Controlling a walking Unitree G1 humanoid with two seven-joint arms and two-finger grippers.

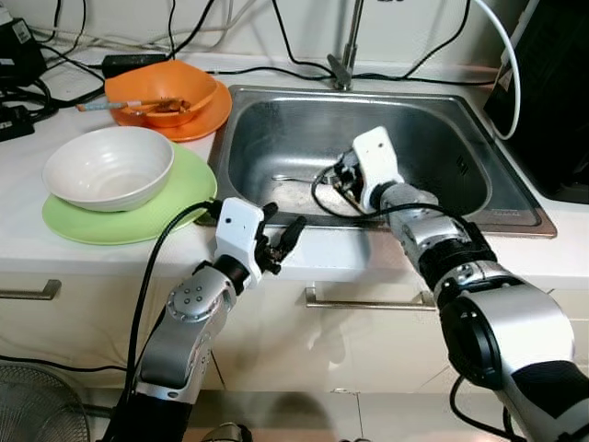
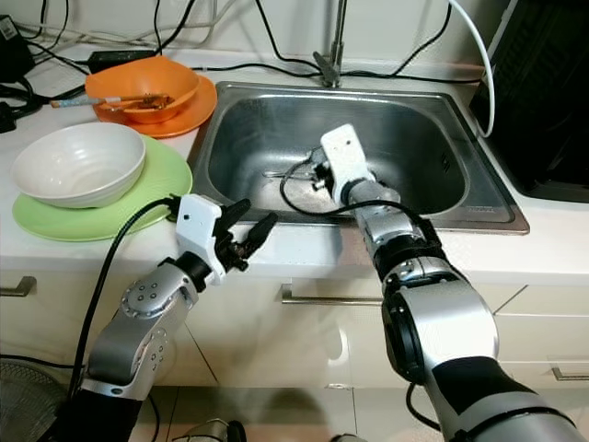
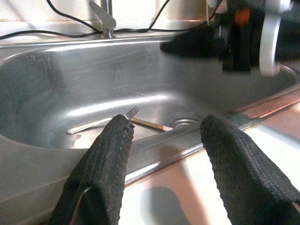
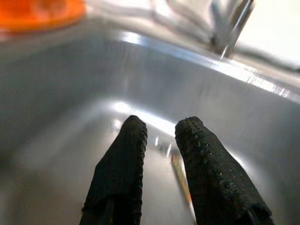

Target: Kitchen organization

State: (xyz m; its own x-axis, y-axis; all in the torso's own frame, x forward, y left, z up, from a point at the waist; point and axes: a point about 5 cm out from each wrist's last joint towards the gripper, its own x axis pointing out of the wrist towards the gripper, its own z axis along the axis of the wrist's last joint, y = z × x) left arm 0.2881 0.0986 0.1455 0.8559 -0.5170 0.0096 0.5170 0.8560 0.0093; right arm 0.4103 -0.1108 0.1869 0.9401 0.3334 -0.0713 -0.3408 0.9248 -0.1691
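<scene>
Stainless steel sink (image 1: 479, 198) set into a white desk (image 1: 28, 249), seen from the robot's head. The right end effector (image 4: 159, 133) reaches down into the basin from the near rim; its two black fingers (image 4: 123, 164) stand slightly parted and grip nothing. On the sink floor just beyond them lie a fork (image 3: 101, 122) and a slim pencil-like stick (image 3: 147, 123), touching or nearly so; the stick's exact nature cannot be told. The left end effector (image 1: 281, 238) hovers at the near edge of the desk, just in front of the sink's near left corner, fingers (image 3: 105, 164) spread wide and empty, pointed toward the basin.

Left of the sink, on the desk: a white bowl (image 1: 109, 168) resting on a green plate (image 1: 184, 198); farther back, an orange bowl (image 1: 161, 87) on an orange plate (image 1: 207, 120), with utensils lying in the bowl. A faucet (image 1: 345, 60) rises at the far rim of the sink. Black cables (image 1: 294, 51) run along the far wall. A dark appliance (image 1: 552, 101) stands at the far right. Cabinet drawers with a metal handle (image 1: 363, 301) lie below the desk front.
</scene>
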